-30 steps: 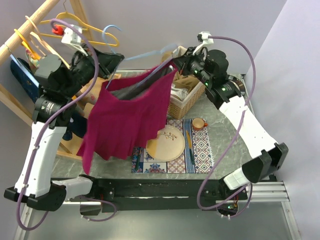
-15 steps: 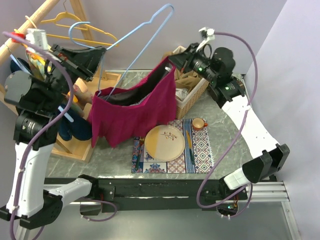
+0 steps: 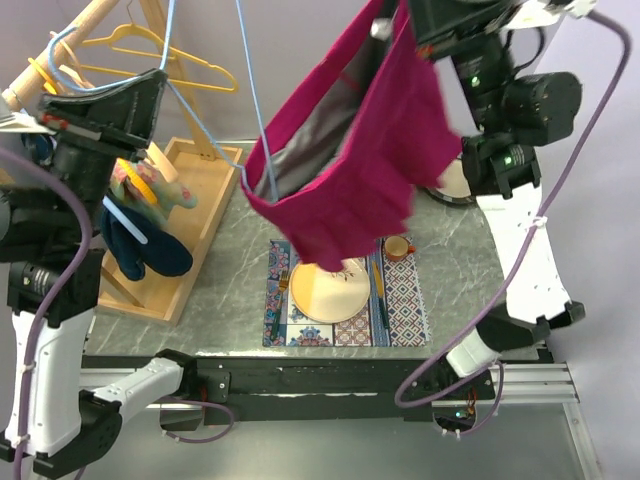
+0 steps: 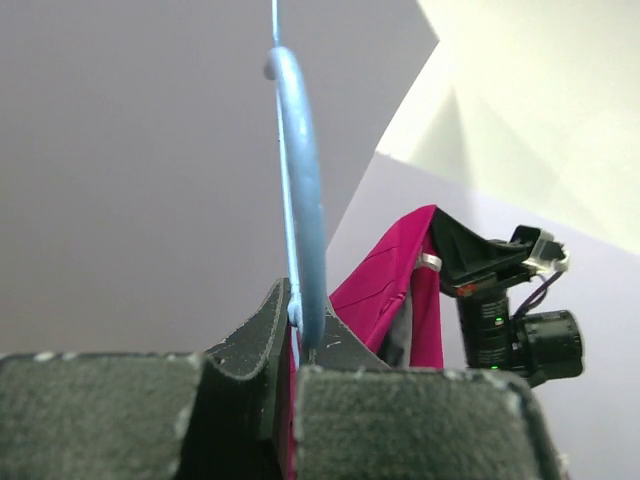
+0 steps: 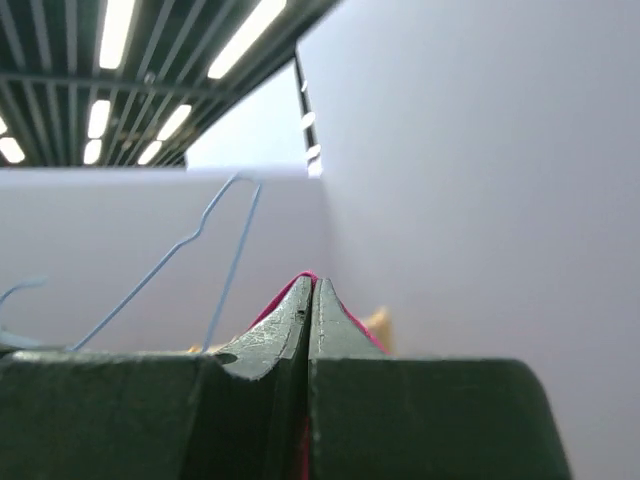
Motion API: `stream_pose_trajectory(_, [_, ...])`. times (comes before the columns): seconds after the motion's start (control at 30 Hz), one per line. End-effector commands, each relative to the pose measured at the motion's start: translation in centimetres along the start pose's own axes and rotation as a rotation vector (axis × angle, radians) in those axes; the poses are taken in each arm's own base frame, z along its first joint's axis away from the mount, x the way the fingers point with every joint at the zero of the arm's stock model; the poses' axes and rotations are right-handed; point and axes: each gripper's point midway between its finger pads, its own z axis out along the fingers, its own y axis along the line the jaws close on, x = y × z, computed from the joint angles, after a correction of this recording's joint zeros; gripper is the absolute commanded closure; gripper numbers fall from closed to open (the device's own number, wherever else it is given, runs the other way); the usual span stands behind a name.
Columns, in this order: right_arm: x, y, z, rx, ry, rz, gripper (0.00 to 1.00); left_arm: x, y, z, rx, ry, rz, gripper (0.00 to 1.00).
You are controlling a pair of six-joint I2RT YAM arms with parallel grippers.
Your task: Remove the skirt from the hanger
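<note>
Skirt [image 3: 392, 170], magenta with grey lining

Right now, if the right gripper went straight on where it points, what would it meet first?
The right gripper is shut on the skirt, so that cloth comes first. Beyond it only the wall shows; the hanger seems left of that line.

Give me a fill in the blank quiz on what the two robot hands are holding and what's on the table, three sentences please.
The left hand is shut on the ____ hanger.
The right hand pinches the magenta ____, lifted high over the table.
On the patterned placemat lies a round ____ beside a small cup.
Missing words: blue; skirt; plate.
</note>
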Motion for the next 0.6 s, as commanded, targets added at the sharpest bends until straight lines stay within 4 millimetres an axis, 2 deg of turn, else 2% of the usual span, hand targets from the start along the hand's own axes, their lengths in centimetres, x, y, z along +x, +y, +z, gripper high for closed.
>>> stream_pose_trajectory(0.0, [-1.0, -3.9, 1.5, 0.097, -0.126, -0.145, 1.0, -3.0, -3.1, -0.9, 0.111, -0.108, -0.034, 0.99])
stream_pose_trajectory(0.1, [-0.2, -6.3, 1.8, 0.14, -0.15, -0.22, 1.0, -2.7, -3.3, -0.8, 0.136, -0.108, -0.06, 0.99])
stream_pose_trajectory(0.13, [-1.1, -6.7, 1.8, 0.159, -0.179, -0.244, 1.0, -2.8, -3.4, -0.6, 0.136, -0.112, -0.061, 0.99])
stream_pose_trajectory(0.17, [0.1, -8.0, 2.0, 0.177, -0.169, -0.259, 1.0, -2.9, -3.4, -0.5, 0.141, -0.115, -0.062, 0.99])
stream_pose_trajectory(0.2, [0.0, -8.9, 2.0, 0.187, -0.174, -0.272, 1.0, -3.0, -3.4, -0.5, 0.144, -0.123, -0.061, 0.99])
stream_pose_trajectory(0.23, [-0.6, -8.9, 2.1, 0.179, -0.194, -0.278, 1.0, -3.2, -3.4, -0.4, 0.148, -0.14, -0.058, 0.99])
stream_pose_trajectory(0.27, [0.4, -9.9, 2.2, 0.185, -0.184, -0.277, 1.0, -3.5, -3.5, -0.4, 0.149, -0.151, -0.057, 0.99])
stream_pose_trajectory(0.37, [1.1, -10.9, 2.2, 0.181, -0.185, -0.322, 1.0, -4.1, -3.7, 0.3, 0.148, -0.159, -0.042, 0.99])
stream_pose_trajectory(0.4, [1.4, -11.2, 2.1, 0.183, -0.183, -0.333, 1.0, -3.7, -3.2, 1.3, 0.133, -0.144, -0.036, 0.99])
stream_pose_trajectory(0.43, [2.2, -11.8, 1.8, 0.186, -0.184, -0.348, 1.0, -5.4, -4.5, 1.2, 0.161, -0.178, -0.019, 0.99])
stream_pose_trajectory(0.53, [2.7, -12.6, 1.6, 0.192, -0.188, -0.373, 1.0, -6.6, -5.5, 1.9, 0.202, -0.22, -0.033, 0.99])
stream_pose_trajectory(0.57, [3.5, -13.7, 1.6, 0.206, -0.177, -0.381, 1.0, -6.9, -5.9, 2.0, 0.216, -0.228, -0.044, 0.99])
